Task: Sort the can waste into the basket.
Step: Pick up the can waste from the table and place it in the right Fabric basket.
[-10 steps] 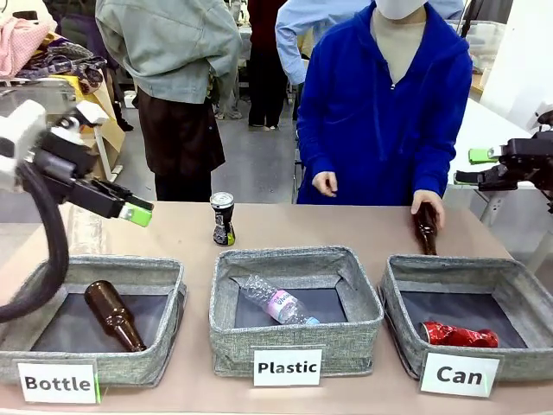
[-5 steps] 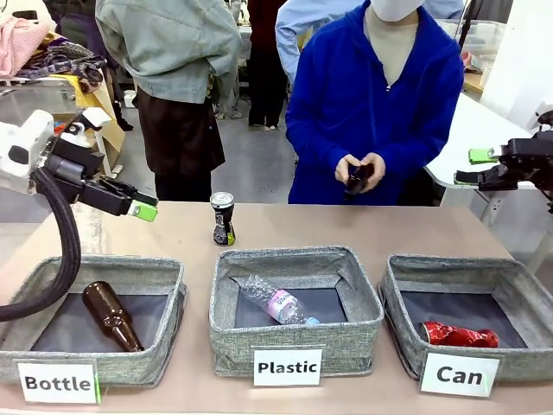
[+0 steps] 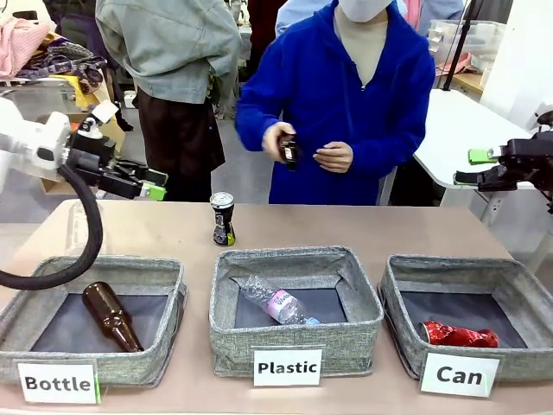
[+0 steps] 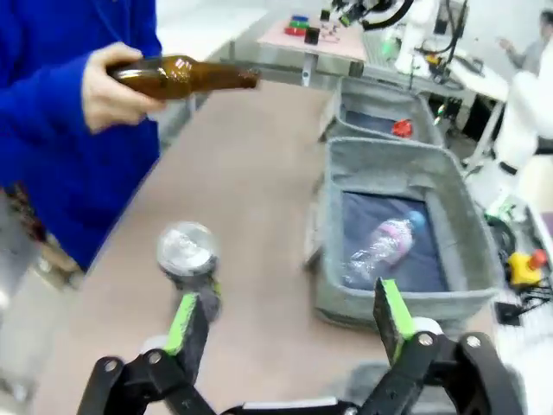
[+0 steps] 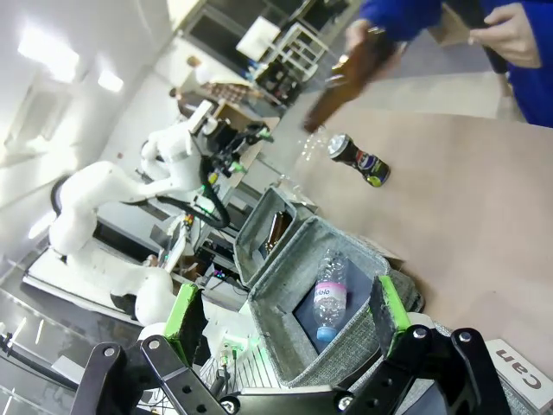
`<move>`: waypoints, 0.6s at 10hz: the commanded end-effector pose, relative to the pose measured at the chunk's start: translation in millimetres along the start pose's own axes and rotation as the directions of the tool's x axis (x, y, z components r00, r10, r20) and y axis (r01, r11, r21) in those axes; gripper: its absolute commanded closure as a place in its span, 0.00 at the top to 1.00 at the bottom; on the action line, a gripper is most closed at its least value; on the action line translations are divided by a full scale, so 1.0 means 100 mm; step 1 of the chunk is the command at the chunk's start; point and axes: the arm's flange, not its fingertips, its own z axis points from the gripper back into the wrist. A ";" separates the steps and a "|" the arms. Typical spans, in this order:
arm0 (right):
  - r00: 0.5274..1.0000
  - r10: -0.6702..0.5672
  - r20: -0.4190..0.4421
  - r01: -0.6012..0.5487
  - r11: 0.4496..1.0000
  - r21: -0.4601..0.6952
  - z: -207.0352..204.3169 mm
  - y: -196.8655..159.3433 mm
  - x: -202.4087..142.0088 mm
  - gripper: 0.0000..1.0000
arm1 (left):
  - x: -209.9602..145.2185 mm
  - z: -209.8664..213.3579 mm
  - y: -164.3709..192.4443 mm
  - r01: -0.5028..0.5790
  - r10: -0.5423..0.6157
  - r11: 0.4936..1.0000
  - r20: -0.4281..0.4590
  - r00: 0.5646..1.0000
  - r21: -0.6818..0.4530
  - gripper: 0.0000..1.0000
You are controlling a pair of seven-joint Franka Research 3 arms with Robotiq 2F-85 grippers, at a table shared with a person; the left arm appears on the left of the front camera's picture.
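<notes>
Red can (image 3: 459,335) in basket (image 3: 518,275); black can (image 3: 223,219) left at desk's (image 3: 346,226) far edge — left tool (image 3: 155,184), right tool (image 3: 471,167) wide, empty.

The counter (image 3: 155,229) has a plain tan top. Beyond its far edge lies a smooth grey floor (image 3: 238,169). A white table (image 3: 458,130) stands past the counter's far right corner, with a white wall (image 3: 527,52) beside it and a clear plastic box (image 3: 454,39) behind it. Past the far left corner, pink and patterned cloth (image 3: 26,43) is piled. In the right wrist view, bright ceiling lights (image 5: 52,47) illuminate pale walls.
</notes>
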 end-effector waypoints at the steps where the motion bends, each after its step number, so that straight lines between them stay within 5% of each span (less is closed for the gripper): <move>1: 1.000 0.023 0.004 -0.023 1.000 -0.014 0.00 0.01 -0.03 1.00 | 0.02 -0.08 0.27 0.058 -0.058 0.998 0.009 0.998 -0.001 1.00; 3: 1.000 0.023 0.004 -0.023 1.000 -0.014 0.00 0.01 -0.03 1.00 | 0.17 0.43 0.08 -0.058 0.065 0.993 0.067 0.996 -0.107 1.00; 5: 1.000 0.023 0.004 -0.023 1.000 -0.014 0.00 0.01 -0.03 1.00 | 0.13 1.50 -0.34 -0.113 0.112 0.992 0.025 0.993 0.059 1.00; 6: 1.000 0.023 0.004 -0.023 1.000 -0.014 0.00 0.01 -0.03 1.00 | 0.01 2.03 -0.57 -0.160 0.150 0.979 0.087 0.985 0.127 1.00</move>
